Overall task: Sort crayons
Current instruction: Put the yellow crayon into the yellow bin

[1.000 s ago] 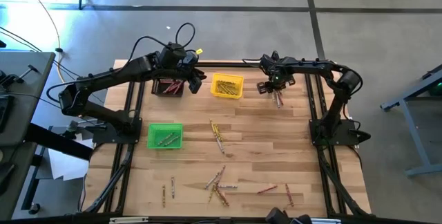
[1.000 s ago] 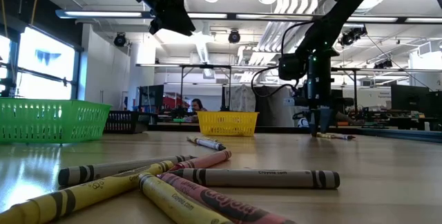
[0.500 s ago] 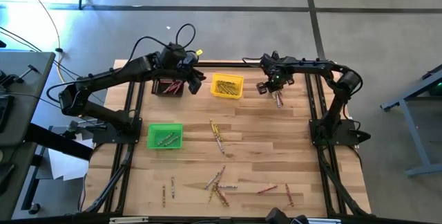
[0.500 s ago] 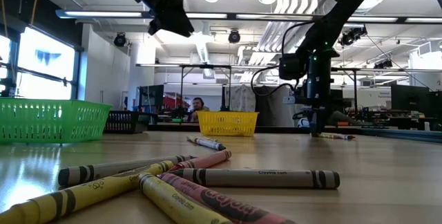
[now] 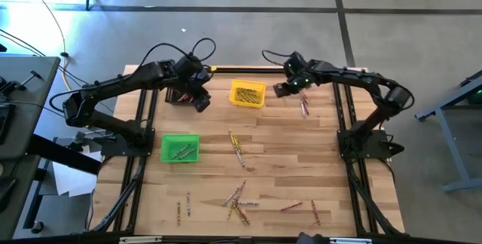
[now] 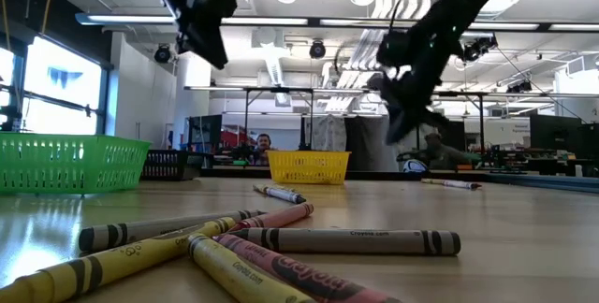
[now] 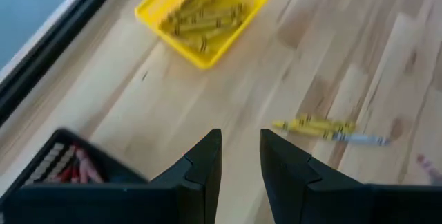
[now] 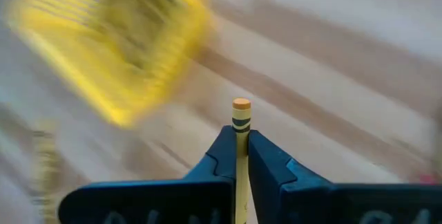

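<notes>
Crayons (image 6: 271,247) are lying in a loose heap at the near edge of the tabletop (image 5: 286,154), with a few more (image 5: 237,147) stretched end to end mid-table, their long axes running roughly near-to-far. Farther back, the green bin (image 5: 180,148) is sitting on the left side holding several crayons, and the yellow bin (image 5: 248,93) and black bin (image 5: 181,95) are standing along the far edge, each already part filled.

The right gripper (image 8: 240,156) is hanging raised just to the right of the yellow bin, jaws clamped on a yellow crayon (image 8: 240,124) that is sticking straight out past the fingertips along the gripper's own line. That bin is lying just to the gripper's left, so this arm is the nearer one for the drop, and the move probably needs only a short sideways carry. A couple of crayons (image 5: 304,107) are resting just beside it on the right.

The left gripper (image 7: 240,156) is hovering just to the right of the black bin, jaws partly parted and holding nothing.
</notes>
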Action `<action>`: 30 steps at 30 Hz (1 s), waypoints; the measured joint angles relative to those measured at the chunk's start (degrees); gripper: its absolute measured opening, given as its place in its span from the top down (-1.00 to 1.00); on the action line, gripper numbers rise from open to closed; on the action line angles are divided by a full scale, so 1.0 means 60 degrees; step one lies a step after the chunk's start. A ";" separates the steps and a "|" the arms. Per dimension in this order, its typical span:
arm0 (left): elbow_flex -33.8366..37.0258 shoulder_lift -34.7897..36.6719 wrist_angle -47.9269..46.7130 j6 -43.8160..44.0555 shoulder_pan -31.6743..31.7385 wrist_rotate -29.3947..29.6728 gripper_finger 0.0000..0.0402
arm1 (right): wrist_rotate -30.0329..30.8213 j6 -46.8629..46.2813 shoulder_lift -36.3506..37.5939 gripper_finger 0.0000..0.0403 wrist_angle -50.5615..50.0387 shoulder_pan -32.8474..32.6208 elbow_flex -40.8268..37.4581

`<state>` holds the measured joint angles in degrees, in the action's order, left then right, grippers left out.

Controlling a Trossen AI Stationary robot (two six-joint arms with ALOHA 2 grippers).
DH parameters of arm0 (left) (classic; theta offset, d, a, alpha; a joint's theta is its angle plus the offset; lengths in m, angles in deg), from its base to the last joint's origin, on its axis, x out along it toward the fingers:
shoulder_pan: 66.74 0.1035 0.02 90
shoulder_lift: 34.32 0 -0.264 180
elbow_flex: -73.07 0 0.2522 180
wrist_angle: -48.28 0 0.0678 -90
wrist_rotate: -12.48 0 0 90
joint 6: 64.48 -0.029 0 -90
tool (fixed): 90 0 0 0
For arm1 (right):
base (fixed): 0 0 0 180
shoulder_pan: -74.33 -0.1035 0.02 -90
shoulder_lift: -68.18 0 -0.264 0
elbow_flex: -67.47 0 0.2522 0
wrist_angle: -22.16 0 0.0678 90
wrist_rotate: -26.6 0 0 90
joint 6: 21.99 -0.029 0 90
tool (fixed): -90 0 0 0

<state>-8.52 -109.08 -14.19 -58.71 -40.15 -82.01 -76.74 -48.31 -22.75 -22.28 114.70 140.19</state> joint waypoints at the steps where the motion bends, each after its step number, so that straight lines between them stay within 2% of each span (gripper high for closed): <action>1: 0.0018 0.0000 -0.0131 -0.0064 0.0000 0.0057 0.58 | -0.0080 -0.0128 0.0164 0.98 0.0502 -0.0135 0.0000; 4: 0.0226 0.0004 -0.0190 -0.0048 -0.0001 0.0090 0.58 | -0.0060 -0.0405 0.0598 0.97 0.2216 -0.0642 0.0011; 7: 0.0424 0.0015 -0.0182 -0.0013 0.0004 0.0120 0.58 | 0.0528 -0.0608 0.0670 0.97 0.4016 -0.1239 0.0029; 10: 0.0513 0.0015 -0.0146 0.0023 0.0004 0.0123 0.58 | 0.1689 -0.0396 0.0458 0.97 0.5368 -0.1777 0.0036; 14: 0.0528 0.0015 -0.0019 0.0021 0.0004 0.0126 0.58 | 0.3504 0.0420 -0.0077 0.97 0.6056 -0.2255 0.0036; 16: 0.0528 0.0015 0.0139 0.0016 0.0004 0.0126 0.58 | 0.3986 0.0724 -0.0374 0.97 0.6189 -0.2345 0.0036; 25: 0.0528 0.0015 0.0563 0.0013 0.0003 0.0128 0.58 | 0.3813 0.0411 -0.1188 0.96 0.6375 -0.2439 0.0029; 30: 0.0528 0.0015 0.0561 -0.0009 0.0000 0.0119 0.58 | 0.3394 0.0184 -0.1184 0.80 0.6383 -0.2421 0.0029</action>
<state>-5.35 -108.99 -10.82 -58.77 -40.15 -81.29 -56.37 -47.20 -29.86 16.02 100.18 140.36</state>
